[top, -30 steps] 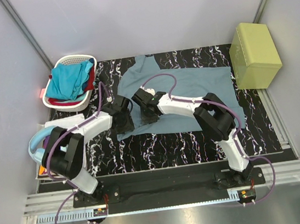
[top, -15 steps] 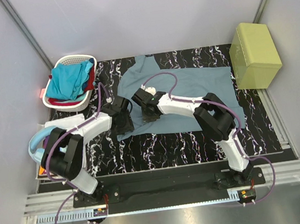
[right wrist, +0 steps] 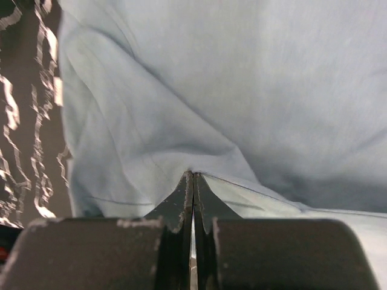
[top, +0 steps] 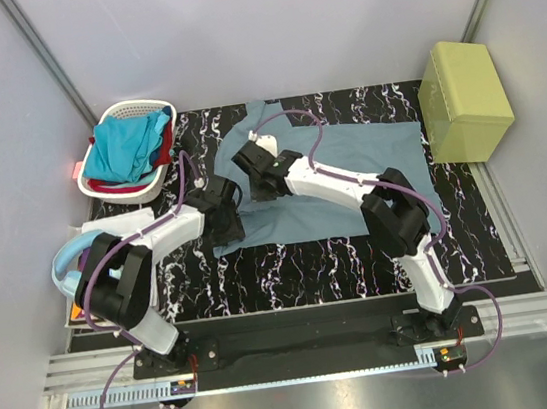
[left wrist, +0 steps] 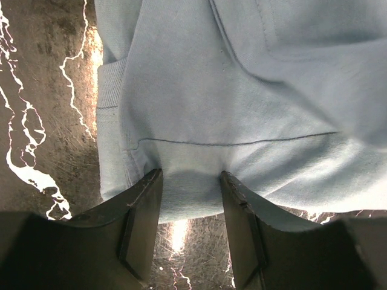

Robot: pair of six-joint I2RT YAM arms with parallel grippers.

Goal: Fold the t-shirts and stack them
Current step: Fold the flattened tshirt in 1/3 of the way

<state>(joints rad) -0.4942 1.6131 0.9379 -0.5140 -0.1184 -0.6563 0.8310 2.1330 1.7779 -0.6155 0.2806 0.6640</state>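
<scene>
Grey-blue t-shirt (top: 367, 147) handling
We saw right gripper (right wrist: 193, 176) clamped on cloth; left gripper (left wrist: 190, 176) fingers apart astride the hem.

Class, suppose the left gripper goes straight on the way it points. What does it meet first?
The shirt: its hem lies right ahead of the left gripper, between its open jaws. Whether they already touch the cloth is unclear.
</scene>
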